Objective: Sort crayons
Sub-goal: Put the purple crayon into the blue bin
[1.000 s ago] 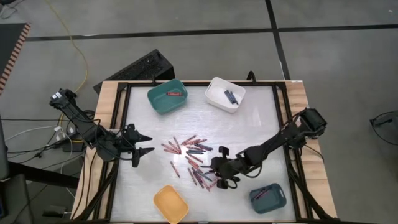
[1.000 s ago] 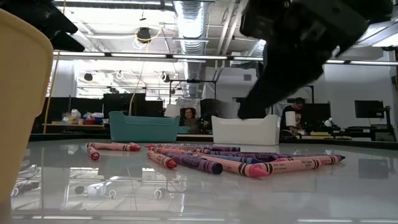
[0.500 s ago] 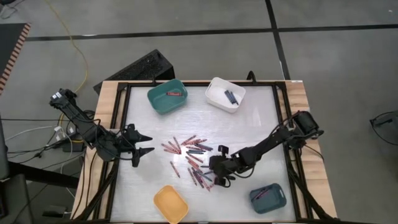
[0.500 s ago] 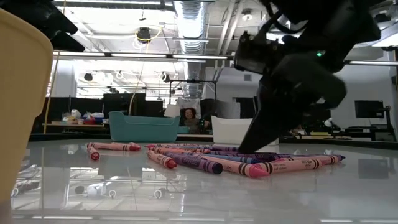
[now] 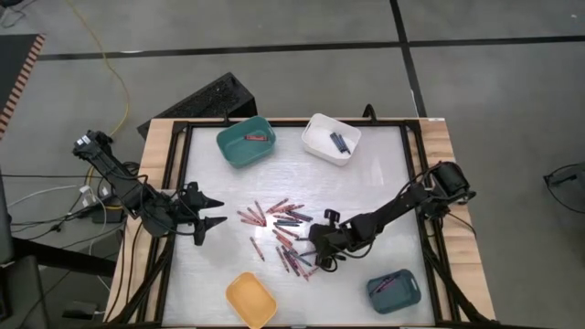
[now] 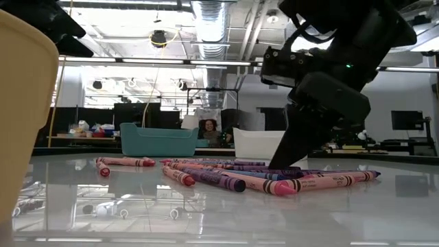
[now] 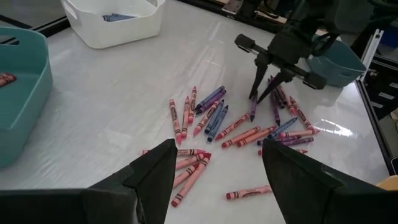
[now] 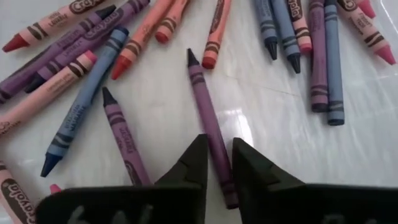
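The right gripper [image 8: 216, 163] is down in the pile of crayons [image 5: 283, 233] at the table [image 5: 366, 183] middle, jaws closing on a purple crayon [image 8: 209, 124] (lying flat); the left gripper [image 5: 212, 214] waits at the left side, jaws apart.

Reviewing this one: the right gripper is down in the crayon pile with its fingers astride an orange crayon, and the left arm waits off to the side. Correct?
Not quite: the crayon between the right gripper fingers is purple, not orange. The right wrist view shows the purple crayon running between the two dark fingertips. The rest holds: the gripper is down in the crayon pile, and the left gripper waits off to the side.
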`<state>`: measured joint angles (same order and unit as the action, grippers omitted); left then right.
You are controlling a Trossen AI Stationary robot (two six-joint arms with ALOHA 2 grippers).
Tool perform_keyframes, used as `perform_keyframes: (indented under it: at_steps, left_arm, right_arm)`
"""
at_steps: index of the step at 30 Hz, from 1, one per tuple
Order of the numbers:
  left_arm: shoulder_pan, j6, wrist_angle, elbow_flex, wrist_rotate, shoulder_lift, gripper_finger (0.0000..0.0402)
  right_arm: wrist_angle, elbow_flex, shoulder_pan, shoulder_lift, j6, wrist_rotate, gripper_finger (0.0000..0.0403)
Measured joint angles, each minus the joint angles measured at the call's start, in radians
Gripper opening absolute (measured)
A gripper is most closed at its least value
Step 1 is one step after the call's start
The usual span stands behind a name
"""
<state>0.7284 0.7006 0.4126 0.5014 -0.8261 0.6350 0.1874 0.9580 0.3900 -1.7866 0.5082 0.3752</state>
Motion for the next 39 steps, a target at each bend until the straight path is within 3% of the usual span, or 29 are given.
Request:
perform_keyframes:
  at_steps: [5, 15, 25, 32, 39]
  left_arm:
    - [0.000, 0.000, 0.000, 0.000, 0.000, 0.000, 0.0228]
    - [0.000, 0.002, 0.000, 0.000, 0.003, 0.000, 0.0228]
    - [0.000, 0.011, -0.001, 0.000, 0.006, 0.000, 0.0228]
    - [0.000, 0.015, 0.000, 0.000, 0.016, 0.000, 0.0228]
    - [0.000, 0.009, 0.000, 0.000, 0.016, 0.000, 0.0228]
  right_arm:
    - [0.013, 0.000, 0.000, 0.001, 0.000, 0.001, 0.0009]
    - [0.035, -0.004, 0.020, 0.036, 0.018, 0.014, 0.0003]
    - [0.062, -0.004, 0.118, 0.259, 0.073, -0.018, 0.0002]
    - [0.272, -0.003, 0.338, 0.451, 0.417, -0.093, 0.0002]
    - [0.507, -0.002, 0.611, 0.530, 0.955, -0.092, 0.0002]
